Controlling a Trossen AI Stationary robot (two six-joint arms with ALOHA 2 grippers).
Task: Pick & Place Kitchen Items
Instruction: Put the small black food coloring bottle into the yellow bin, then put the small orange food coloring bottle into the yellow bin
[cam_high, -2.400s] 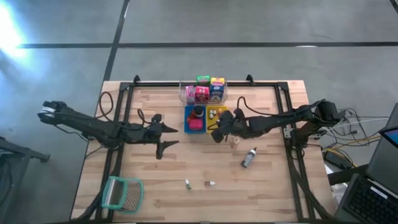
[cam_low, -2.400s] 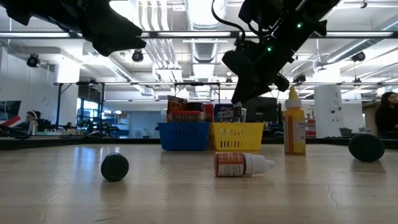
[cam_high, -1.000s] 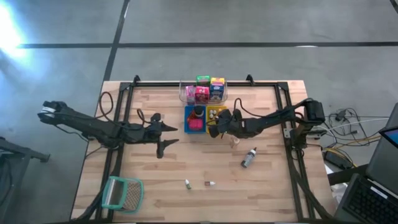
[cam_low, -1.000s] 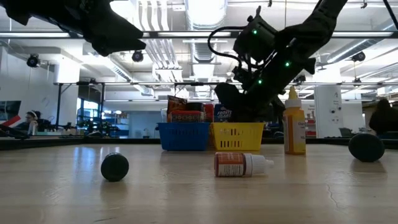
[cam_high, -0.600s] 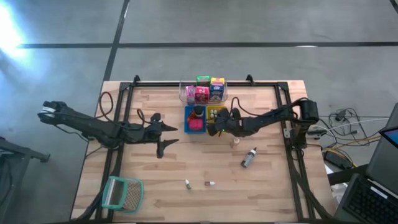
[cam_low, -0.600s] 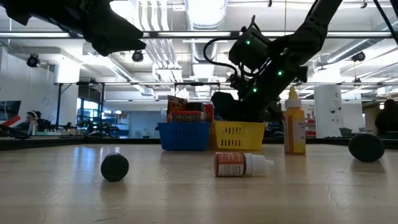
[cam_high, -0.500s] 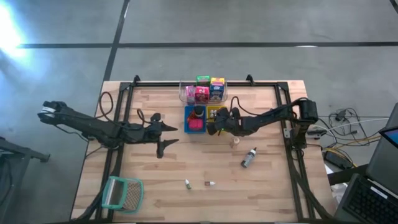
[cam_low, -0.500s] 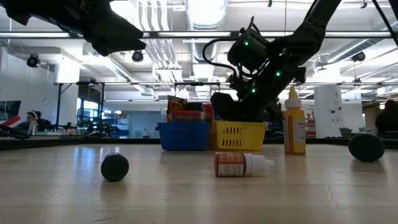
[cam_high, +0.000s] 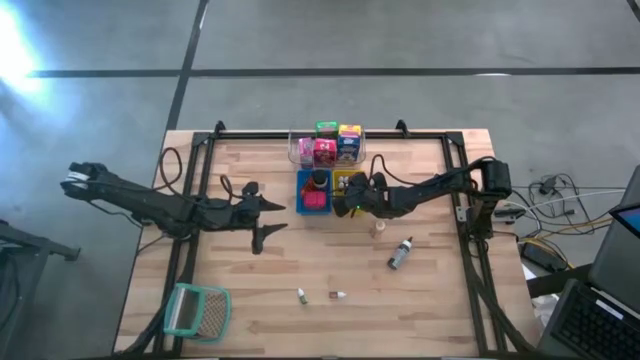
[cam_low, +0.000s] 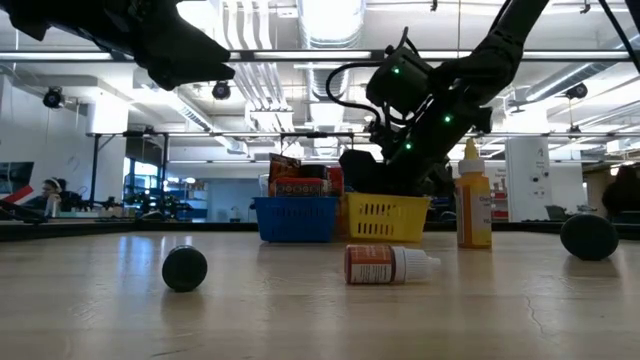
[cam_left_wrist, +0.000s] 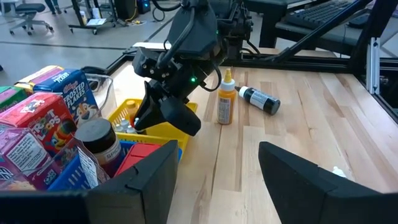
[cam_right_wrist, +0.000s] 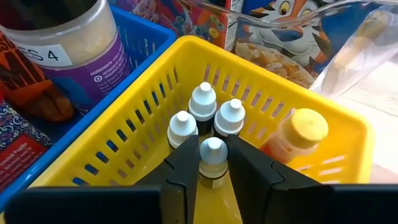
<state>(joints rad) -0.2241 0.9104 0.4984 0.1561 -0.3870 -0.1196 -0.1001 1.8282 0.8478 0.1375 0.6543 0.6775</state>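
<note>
A small white-capped bottle (cam_right_wrist: 212, 160) stands between the fingers (cam_right_wrist: 181, 173) of the right gripper (cam_right_wrist: 211, 177), down inside the yellow basket (cam_right_wrist: 323, 155). The fingers flank it closely — whether they still clamp it I cannot tell. Three more white-capped bottles (cam_right_wrist: 203, 102) stand just beyond it, and a yellow-capped bottle (cam_right_wrist: 298, 134) lies to one side in the same basket.

Touching the yellow basket on its left is a blue basket (cam_high: 313, 193) holding a dark-lidded jar (cam_right_wrist: 74, 43) with a purple label — a tag on it ends in "ES 4" — beside a pink packet (cam_high: 314, 201). Behind both sits a clear tub (cam_high: 327, 146) of small cereal boxes (cam_left_wrist: 62, 93); one reads "Frosted Flakes".

On the open counter (cam_high: 420, 290), near the baskets, an orange bottle (cam_low: 473, 205) stands upright, and a dark bottle (cam_high: 400, 253) with a white cap lies on its side farther right and nearer. Two small bottles lie toward the near edge, and a teal-rimmed mesh basket (cam_high: 195, 311) sits in the near left corner.

The left gripper (cam_high: 268, 217) hovers left of the baskets, its fingers (cam_left_wrist: 149, 180) apart and holding nothing.
</note>
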